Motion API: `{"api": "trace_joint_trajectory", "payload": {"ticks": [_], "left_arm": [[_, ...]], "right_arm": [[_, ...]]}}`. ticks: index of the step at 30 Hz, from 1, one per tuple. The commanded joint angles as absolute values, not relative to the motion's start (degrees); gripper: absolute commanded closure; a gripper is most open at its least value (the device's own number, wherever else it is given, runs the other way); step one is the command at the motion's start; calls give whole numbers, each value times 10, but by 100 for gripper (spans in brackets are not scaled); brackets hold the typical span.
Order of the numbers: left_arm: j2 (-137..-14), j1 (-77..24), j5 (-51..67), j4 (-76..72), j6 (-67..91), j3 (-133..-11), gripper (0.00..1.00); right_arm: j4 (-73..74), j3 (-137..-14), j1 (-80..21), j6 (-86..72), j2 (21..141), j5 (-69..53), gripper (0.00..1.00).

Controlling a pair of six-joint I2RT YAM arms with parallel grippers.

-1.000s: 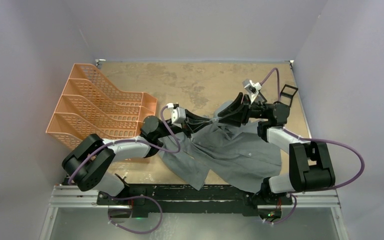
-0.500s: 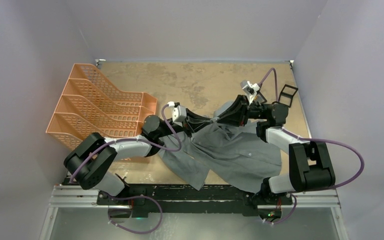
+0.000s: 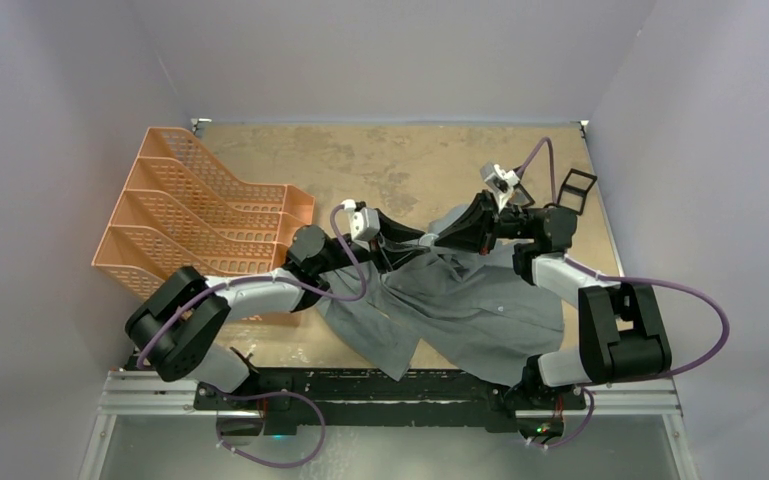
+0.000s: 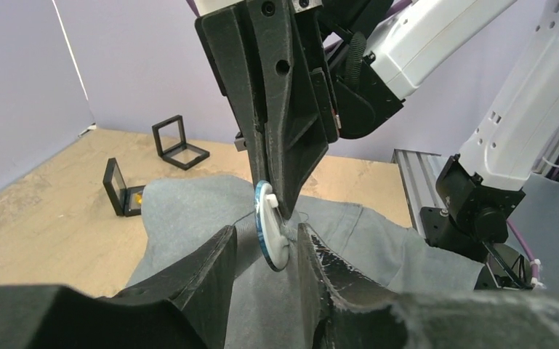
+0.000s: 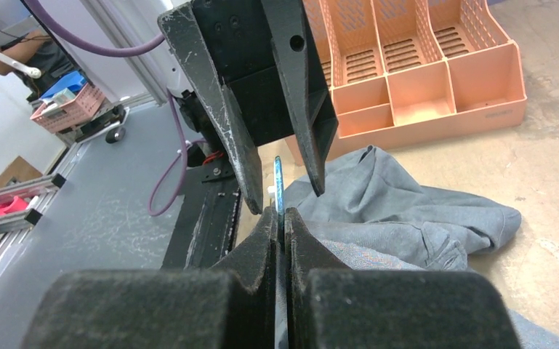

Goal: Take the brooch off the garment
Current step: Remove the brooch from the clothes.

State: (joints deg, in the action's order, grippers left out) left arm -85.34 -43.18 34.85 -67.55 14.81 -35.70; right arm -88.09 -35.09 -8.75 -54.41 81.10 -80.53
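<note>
- The garment (image 3: 470,300) is a grey button-up shirt, lying crumpled on the worktop (image 3: 380,160) right of centre. Its near hem reaches the worktop's near edge.
- The brooch (image 4: 270,236) is a small white disc with a blue rim. It is held on edge well above the worktop, over the far part of the shirt, where the two arms meet.
- The right end effector (image 5: 280,214) is closed on the brooch, its two fingers pinching the disc's thin edge from the right.
- The left end effector (image 5: 286,198) comes in from the left with its jaws parted, one finger on each side of the disc. In the right wrist view neither finger presses on it.
- Grey cloth is bunched up at the brooch's lower edge between the left fingers (image 4: 218,265). Whether the brooch is pinned to the cloth there cannot be told.
- An orange slotted file organiser (image 3: 200,225) sits at the left side of the worktop, close beside the shirt.
- A black square frame (image 4: 180,142) lies at the far right of the worktop. A small black case (image 4: 120,187) with something yellow inside stands just beside the shirt's edge.
</note>
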Motion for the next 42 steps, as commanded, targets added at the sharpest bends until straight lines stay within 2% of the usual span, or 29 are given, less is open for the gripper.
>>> {"api": "trace_joint_trajectory", "payload": {"ticks": [1,5,11,21,26,28,35,42], "left_arm": [[-836,-432,343,-642,122,-389,63],[-847,-433,347,-652,140,-398,60],[-858,-437,346,-676,181,-399,62],[-821,-464,289,-604,151,-384,62],[-821,-467,275,-623,177,-380,79],[-820,-467,270,-636,188,-375,80],[-802,-469,244,-635,199,-355,66],[-798,-474,225,-631,205,-348,67]], "right_arm": [[-1160,-343,-92,-528,795,-800,100],[-1160,-337,-91,-521,788,-800,100],[-1160,-333,-92,-515,778,-798,100],[-1160,-328,-91,-508,771,-791,100],[-1160,-328,-92,-506,768,-790,100],[-1159,-327,-91,-505,768,-790,100],[-1157,-325,-91,-500,764,-787,100],[-1128,-323,-92,-478,756,-783,100]]}}
